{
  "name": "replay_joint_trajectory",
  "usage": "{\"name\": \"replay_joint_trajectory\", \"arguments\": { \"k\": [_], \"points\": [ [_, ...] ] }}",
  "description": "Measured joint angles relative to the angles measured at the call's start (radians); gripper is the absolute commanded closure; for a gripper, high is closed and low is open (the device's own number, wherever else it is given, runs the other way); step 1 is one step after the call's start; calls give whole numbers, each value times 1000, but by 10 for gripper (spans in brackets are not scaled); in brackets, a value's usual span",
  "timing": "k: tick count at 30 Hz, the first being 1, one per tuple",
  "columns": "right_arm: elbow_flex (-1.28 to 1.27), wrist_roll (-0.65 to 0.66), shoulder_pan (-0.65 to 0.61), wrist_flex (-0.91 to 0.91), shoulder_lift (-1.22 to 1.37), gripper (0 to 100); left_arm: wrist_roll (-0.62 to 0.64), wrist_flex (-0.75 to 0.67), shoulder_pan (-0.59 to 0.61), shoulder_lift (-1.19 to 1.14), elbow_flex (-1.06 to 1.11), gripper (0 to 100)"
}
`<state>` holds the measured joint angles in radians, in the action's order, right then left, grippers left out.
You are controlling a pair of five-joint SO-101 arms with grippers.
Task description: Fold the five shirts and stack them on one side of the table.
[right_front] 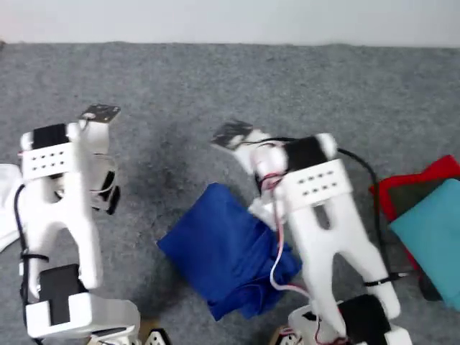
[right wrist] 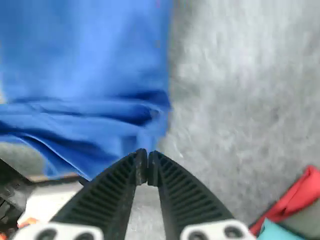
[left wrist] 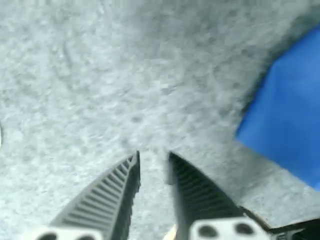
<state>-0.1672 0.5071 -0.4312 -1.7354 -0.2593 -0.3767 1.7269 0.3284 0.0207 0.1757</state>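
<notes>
We find the blue shirt point(right_front: 226, 251) lying on the near half of the table, between the two arm bases and closer to the right arm. It is bunched rather than flat, with loose folds along its near edge. The right arm stands over its right-hand portion and a thin cable trails across it.

The right gripper point(right wrist: 148, 156) hangs just above the edge of the blue shirt, where the cloth meets the table covering. Its two ribbed fingers meet at the tips, and we see no fabric caught between them.

The left gripper point(left wrist: 153, 159) hovers over bare covering, well apart from the blue shirt, which shows off to one side in its wrist view. Its fingers stand a narrow gap apart with nothing between them.

At the right edge of the table we note a red shirt point(right_front: 431, 176) with a teal shirt point(right_front: 435, 230) lying on top of it. The red shows beyond the teal on the far side. A darker layer sits between the two, and we cannot tell what it is.

A white cloth point(right_front: 7, 212) lies at the left edge of the table, just beside the left arm. The whole table is covered in grey felt point(right_front: 180, 93).
</notes>
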Motion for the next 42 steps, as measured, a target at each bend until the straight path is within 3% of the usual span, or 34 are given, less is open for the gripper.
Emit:
{"name": "replay_joint_trajectory", "arguments": {
  "k": [7,18,22,31,37,42],
  "points": [
    [6,-35,-213,-2,84,989,-28,0,129,0,0,985],
    [5,-32,-229,18,333,989,-49,0,238,-9,0,985],
    [-21,37,-230,-20,333,989,-91,0,241,-9,0,985],
    [-356,123,-137,-20,226,989,-120,0,239,-9,0,985],
    [-388,206,8,-21,69,989,-138,0,239,-9,0,985],
    [-390,229,31,-21,-66,989,-152,0,239,-9,0,985]
  ]
}}
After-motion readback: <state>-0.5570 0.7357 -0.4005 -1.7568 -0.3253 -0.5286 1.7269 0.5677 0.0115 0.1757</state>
